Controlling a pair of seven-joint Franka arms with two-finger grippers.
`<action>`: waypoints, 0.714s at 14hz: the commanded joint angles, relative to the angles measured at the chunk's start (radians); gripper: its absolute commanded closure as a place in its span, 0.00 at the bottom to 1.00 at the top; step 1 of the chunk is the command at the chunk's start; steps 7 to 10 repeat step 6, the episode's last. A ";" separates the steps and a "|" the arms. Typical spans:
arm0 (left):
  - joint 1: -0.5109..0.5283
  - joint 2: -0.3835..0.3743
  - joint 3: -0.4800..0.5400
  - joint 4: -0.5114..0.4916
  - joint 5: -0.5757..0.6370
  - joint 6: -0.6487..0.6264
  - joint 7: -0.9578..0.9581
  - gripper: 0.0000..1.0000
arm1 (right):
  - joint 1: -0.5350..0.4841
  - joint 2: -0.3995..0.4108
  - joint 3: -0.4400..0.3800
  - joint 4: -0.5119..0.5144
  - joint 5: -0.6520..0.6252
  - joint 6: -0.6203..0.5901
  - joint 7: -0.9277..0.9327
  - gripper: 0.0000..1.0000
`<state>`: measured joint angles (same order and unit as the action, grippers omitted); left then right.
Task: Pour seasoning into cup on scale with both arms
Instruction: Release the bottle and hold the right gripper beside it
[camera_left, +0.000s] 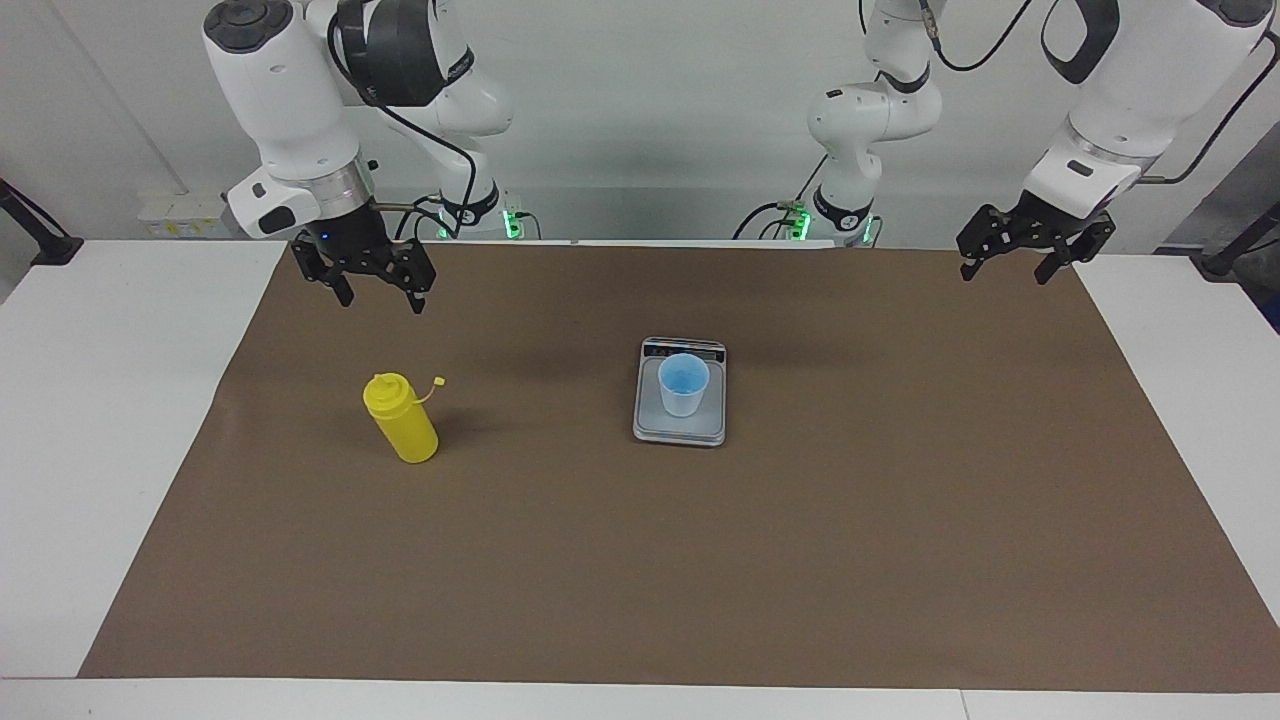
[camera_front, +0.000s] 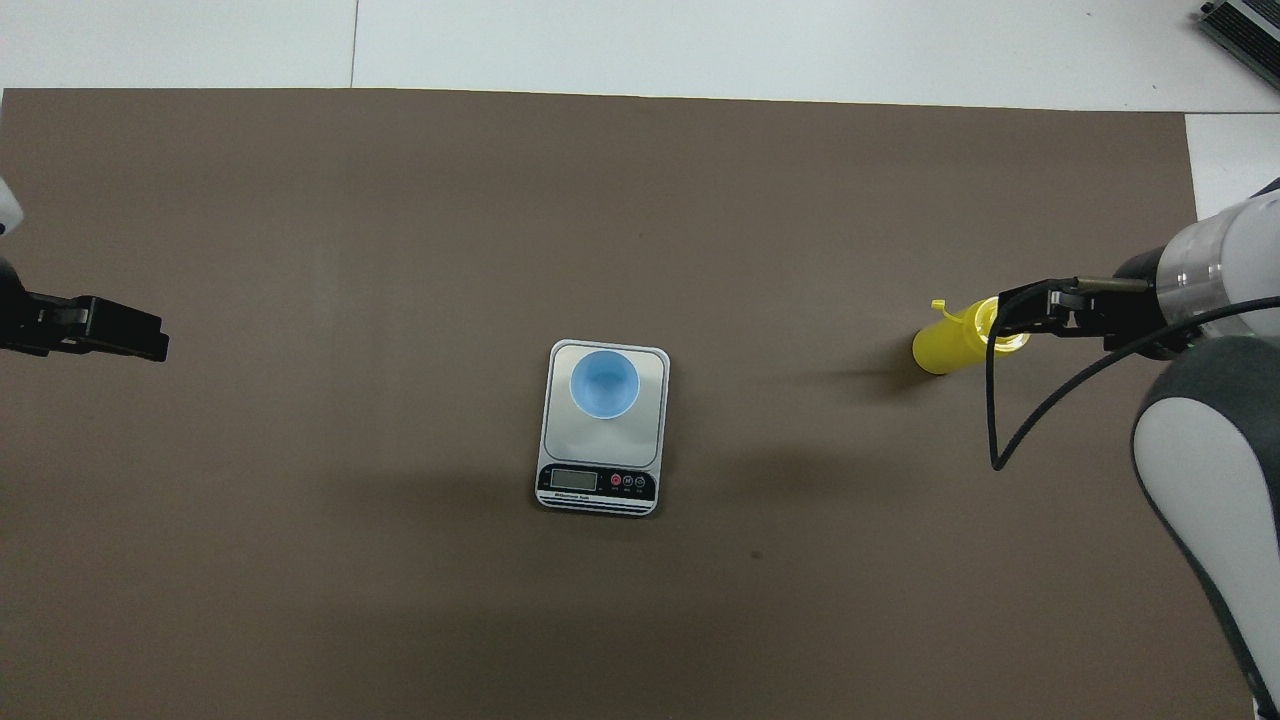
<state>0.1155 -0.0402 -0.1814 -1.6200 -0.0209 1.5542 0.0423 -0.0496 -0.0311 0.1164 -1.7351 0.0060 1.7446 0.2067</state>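
The yellow seasoning bottle (camera_left: 402, 420) (camera_front: 948, 343) stands upright on the brown mat toward the right arm's end of the table, its small tethered cap hanging open at the side. The light blue cup (camera_left: 683, 384) (camera_front: 604, 383) stands on the silver scale (camera_left: 680, 432) (camera_front: 652, 432) at the mat's middle, with the dark display strip on the edge nearer the robots. My right gripper (camera_left: 380, 298) (camera_front: 1008, 318) hangs open in the air over the mat by the bottle, clear of it. My left gripper (camera_left: 1003, 274) (camera_front: 140, 336) waits open over the mat's edge at the left arm's end.
A brown mat (camera_left: 700, 580) covers most of the white table (camera_left: 100, 400). A black cable (camera_front: 995, 430) loops down from the right arm's wrist. A grey device (camera_front: 1240, 30) lies at the table's corner farthest from the robots.
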 joint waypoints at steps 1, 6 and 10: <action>0.010 -0.030 -0.004 -0.032 0.010 -0.002 0.001 0.00 | -0.010 -0.013 0.009 -0.014 -0.018 -0.011 -0.018 0.00; 0.010 -0.030 -0.004 -0.032 0.010 0.000 0.001 0.00 | -0.006 -0.020 0.009 -0.026 -0.018 -0.010 -0.013 0.00; 0.010 -0.030 -0.004 -0.032 0.010 0.000 0.001 0.00 | -0.006 -0.020 0.009 -0.026 -0.018 -0.010 -0.013 0.00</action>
